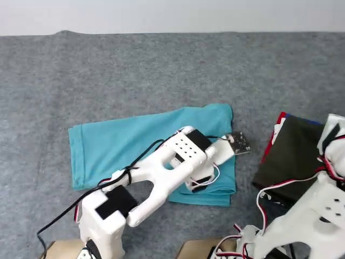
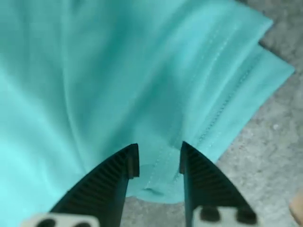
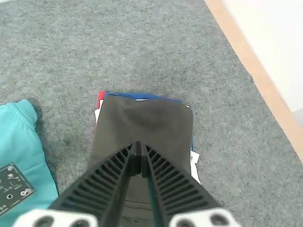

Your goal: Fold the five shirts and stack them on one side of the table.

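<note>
A teal shirt [image 1: 124, 143], partly folded, lies flat in the middle of the grey cloth. My left gripper [image 2: 158, 158] hovers just over its hemmed edge [image 2: 222, 106], fingers open with a fold of teal fabric showing between them. In the high view the left arm [image 1: 172, 162] reaches across the shirt's right part. At the table's right side sits a stack of folded shirts with a dark one [image 1: 294, 156] on top and red, white and blue edges beneath. My right gripper [image 3: 141, 158] is shut with nothing in it, poised above that dark shirt [image 3: 142, 123].
A grey cloth [image 1: 161, 70] covers the table. The table's wooden edge [image 3: 246, 52] runs past the stack in the right wrist view. The left arm's small circuit board [image 1: 237, 142] sticks out beyond the teal shirt's edge.
</note>
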{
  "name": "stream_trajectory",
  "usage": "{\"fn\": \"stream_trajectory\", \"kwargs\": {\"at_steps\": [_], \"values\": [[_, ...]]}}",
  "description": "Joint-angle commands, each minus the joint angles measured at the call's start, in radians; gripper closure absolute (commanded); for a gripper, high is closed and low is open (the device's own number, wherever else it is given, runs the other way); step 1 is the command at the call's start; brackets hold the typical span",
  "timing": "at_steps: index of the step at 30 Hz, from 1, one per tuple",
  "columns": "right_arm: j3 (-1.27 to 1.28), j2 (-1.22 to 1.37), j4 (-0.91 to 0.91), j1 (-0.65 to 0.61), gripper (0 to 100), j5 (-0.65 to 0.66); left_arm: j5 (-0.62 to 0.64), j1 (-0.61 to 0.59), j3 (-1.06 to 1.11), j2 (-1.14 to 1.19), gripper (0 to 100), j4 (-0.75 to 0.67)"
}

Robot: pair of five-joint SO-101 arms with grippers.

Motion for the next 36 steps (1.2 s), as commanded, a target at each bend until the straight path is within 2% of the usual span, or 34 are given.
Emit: {"fn": "stream_trajectory", "kwargs": {"at_steps": [1,18,25,31,36], "values": [[-0.005,-0.019,0.041,0.007,99.0,-0.008,-0.054,0.025,-0.033,0.011,84,0.0],[-0.005,-0.019,0.041,0.005,99.0,-0.012,-0.074,0.046,-0.035,0.04,85,-0.028],[-0.005,-0.019,0.041,0.005,99.0,-0.011,-0.077,0.044,-0.035,0.032,99,-0.041],[-0.005,-0.019,0.041,0.005,99.0,-0.012,-0.074,0.04,-0.035,0.026,99,-0.032],[-0.005,-0.019,0.041,0.005,99.0,-0.012,-0.074,0.029,-0.035,-0.078,99,-0.011]]}}
